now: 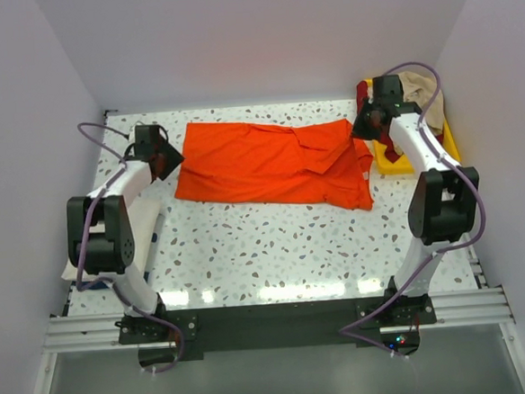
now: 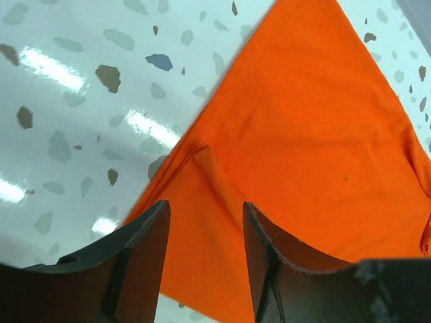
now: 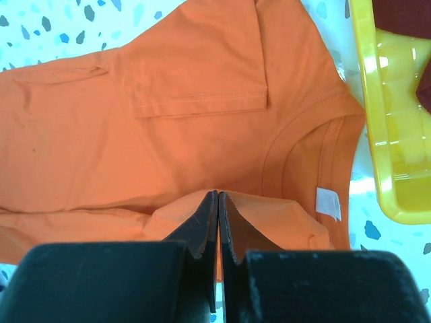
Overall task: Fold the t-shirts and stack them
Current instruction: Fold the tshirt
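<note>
Left hand [image 2: 205,210] parted, right hand [image 3: 219,196] pinched closed.

The desk [image 1: 275,241] is white with lots of little grey and brown specks. It is shiny, and bright light makes white spots near its front edge. A plain pale back wall [image 1: 260,35] stands behind it. A left wall [image 1: 13,106] and a right wall [image 1: 511,71] close it in. A silver metal rail [image 1: 74,332] runs along the front. Below is a grey floor [image 1: 275,381].

1. Robot lab / test cell, not a home.
2. Left arm [image 1: 112,235] & right arm [image 1: 439,204] bolted to alu rail [image 1: 83,332] at tabletop [image 1: 275,246] edge, w/ loose cables [image 1: 86,229].
3. Bare pale walls [image 1: 260,35] box in the tabletop on 3 sides.
</note>
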You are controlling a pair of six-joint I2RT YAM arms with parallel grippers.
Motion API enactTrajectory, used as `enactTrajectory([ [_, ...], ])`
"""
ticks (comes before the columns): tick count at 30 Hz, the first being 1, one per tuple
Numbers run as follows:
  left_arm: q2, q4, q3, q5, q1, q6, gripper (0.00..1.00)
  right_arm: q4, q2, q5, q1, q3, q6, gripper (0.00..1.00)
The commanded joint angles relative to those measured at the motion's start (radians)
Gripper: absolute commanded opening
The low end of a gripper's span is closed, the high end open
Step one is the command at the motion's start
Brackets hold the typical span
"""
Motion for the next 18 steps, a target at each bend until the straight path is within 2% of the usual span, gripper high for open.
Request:
enactTrajectory([
  [1,-0.138,-0.001,-0.076,-0.052,-0.003,-0.013,0.52,-0.013,0.026,0.021,-0.001,0.048,-0.019,0.0],
  [7,-0.218,0.002,-0.211,-0.077,-0.006,-0.038,0.49,-0.013,0.094,0.018,-0.001,0.093,-0.018,0.0],
  [18,-0.171,0.078,-0.296,-0.029,-0.009,-0.048,0.5,-0.036,0.187,0.021,0.001,0.177,-0.031,0.0],
])
